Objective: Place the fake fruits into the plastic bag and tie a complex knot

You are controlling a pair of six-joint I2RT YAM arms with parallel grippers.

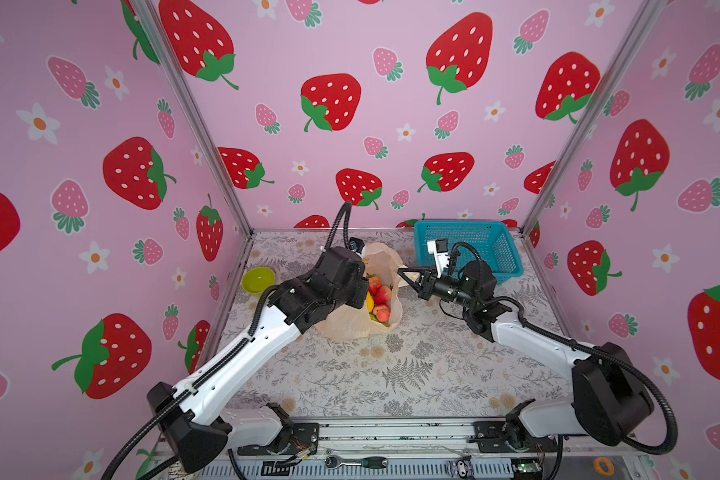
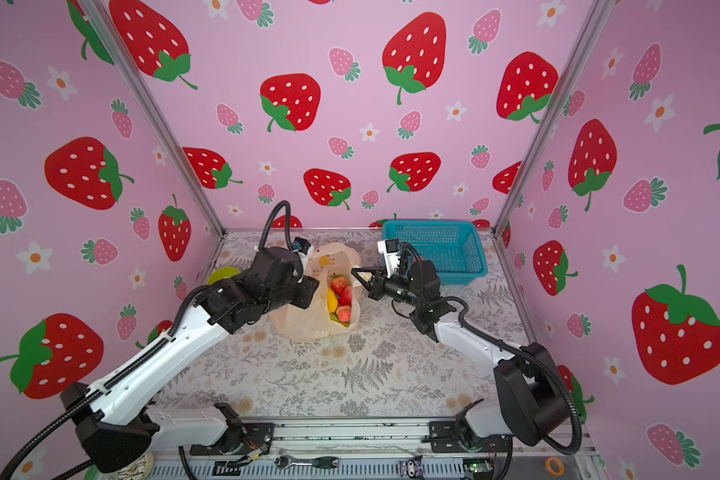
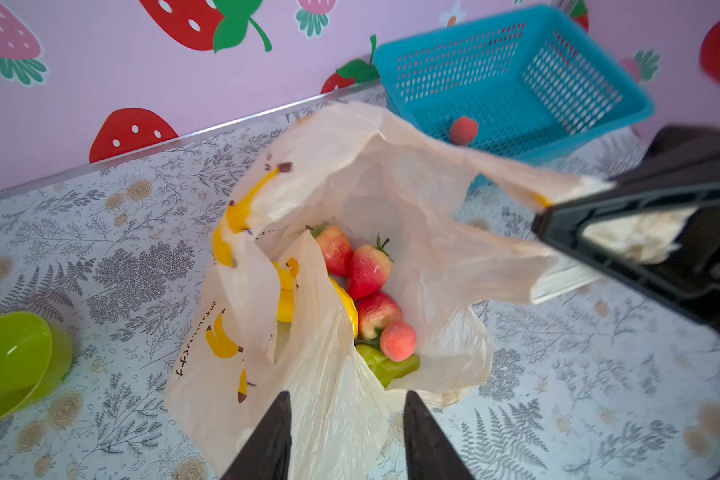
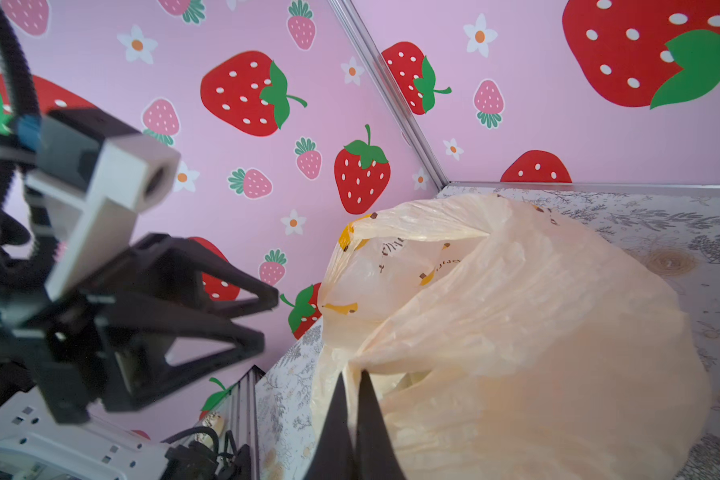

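two top views first: in both, the plastic bag point(image 1: 346, 328) point(image 2: 304, 326) is seen standing open on the table point(image 1: 391, 374), just left of the blue basket point(image 1: 501, 259) point(image 2: 470, 257), near its front corner. fake fruits point(image 1: 381, 297) are seen inside the bag. the bag rim on the basket side is pinched by the right gripper point(image 1: 404, 275) point(image 2: 357, 274), jaws fully closed on the plastic. a lime bowl point(image 1: 258, 280) is placed well apart from the basket, beyond the bag.

left wrist: the left gripper point(image 3: 347, 395) is shown with jaws partly spread. a fold of bag is seen past the gap, and no grip is seen. strawberries point(image 3: 368, 270), yellow bananas point(image 3: 348, 307) and a green fruit point(image 3: 385, 365) are piled in the bag. one pink-red fruit point(image 3: 464, 130) is seen lying inside the basket. the bag edge is stretched toward the basket by the right gripper point(image 3: 574, 199).

right wrist: the right gripper point(image 4: 353, 374) is shown closed on a bunched bag edge. the left gripper point(image 4: 269, 320) is seen apart from the bag, jaws spread, nothing held.
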